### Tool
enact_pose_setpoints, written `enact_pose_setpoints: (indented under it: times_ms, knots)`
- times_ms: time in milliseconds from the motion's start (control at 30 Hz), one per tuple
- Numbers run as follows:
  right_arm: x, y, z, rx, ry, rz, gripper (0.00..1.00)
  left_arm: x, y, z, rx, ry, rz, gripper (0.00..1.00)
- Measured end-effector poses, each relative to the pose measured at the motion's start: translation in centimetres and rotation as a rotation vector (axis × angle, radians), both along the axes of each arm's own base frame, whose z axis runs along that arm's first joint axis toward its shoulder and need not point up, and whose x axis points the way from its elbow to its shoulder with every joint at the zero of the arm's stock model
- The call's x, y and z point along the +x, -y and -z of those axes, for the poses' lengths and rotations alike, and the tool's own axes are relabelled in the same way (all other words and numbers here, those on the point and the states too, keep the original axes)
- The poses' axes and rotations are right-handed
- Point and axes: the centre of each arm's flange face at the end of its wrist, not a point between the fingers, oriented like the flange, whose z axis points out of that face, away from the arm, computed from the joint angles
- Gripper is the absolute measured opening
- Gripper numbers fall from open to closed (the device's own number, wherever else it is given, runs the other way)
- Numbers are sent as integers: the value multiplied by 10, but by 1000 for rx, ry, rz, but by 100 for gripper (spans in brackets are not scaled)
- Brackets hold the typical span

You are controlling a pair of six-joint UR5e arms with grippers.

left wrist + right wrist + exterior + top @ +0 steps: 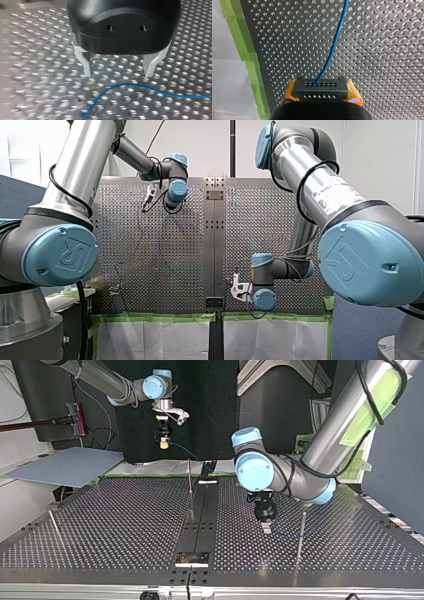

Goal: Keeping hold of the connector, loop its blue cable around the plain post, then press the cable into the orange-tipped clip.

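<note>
A: What does my right gripper (322, 96) hold?

B: It is closed on the black connector (321, 87). The yellow pads (290, 93) press on its two short ends, one on each side.

A: And where does the blue cable (332, 47) go?

B: It comes out of one hole in the connector's face and runs away from the gripper, over the perforated table (374, 50). Beside the gripper, green tape (249, 62) follows the table's edge. In the top view the connector is up in the air near the table's far edge, and the cable hangs from it down toward the table.

A: What about my left gripper (118, 75)?

B: It is wide open and holds nothing. Its metal fingers (86, 63) point down at the table. A curve of the cable lies on the table just ahead of the fingertips, not between them.

A: Do you see the posts?

B: In the top view a thin metal post (301, 532) stands near the left gripper, toward the view's right. A second post (189, 482) stands by the dark middle strip, near the far edge. They are too small to tell which one is plain.
</note>
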Motion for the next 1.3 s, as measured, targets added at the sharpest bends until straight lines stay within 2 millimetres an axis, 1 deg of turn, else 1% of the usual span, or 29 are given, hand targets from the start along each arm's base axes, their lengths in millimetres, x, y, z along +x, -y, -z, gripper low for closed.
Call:
enact_pose_setpoints:
  times_ms: [167,267,533,800,1033,1167,1300]
  knots:
    - [0,0,0,0,1,0,0,8,-1,22,34,-31,-47,100]
    - [0,0,0,0,1,0,0,9,-3,27,46,-38,-72,100]
    - [0,0,0,0,1,0,0,8,-4,30,61,-48,-83,100]
    - [0,0,0,0,3,0,0,6,1,31,94,-59,-65,100]
    - [0,0,0,1,4,1,0,7,-5,31,138,-75,-99,100]
    - [-1,1,0,1,4,2,0,2,-7,33,185,-107,-128,100]
    - [-1,1,0,1,6,3,0,-4,-6,39,232,-141,-130,100]
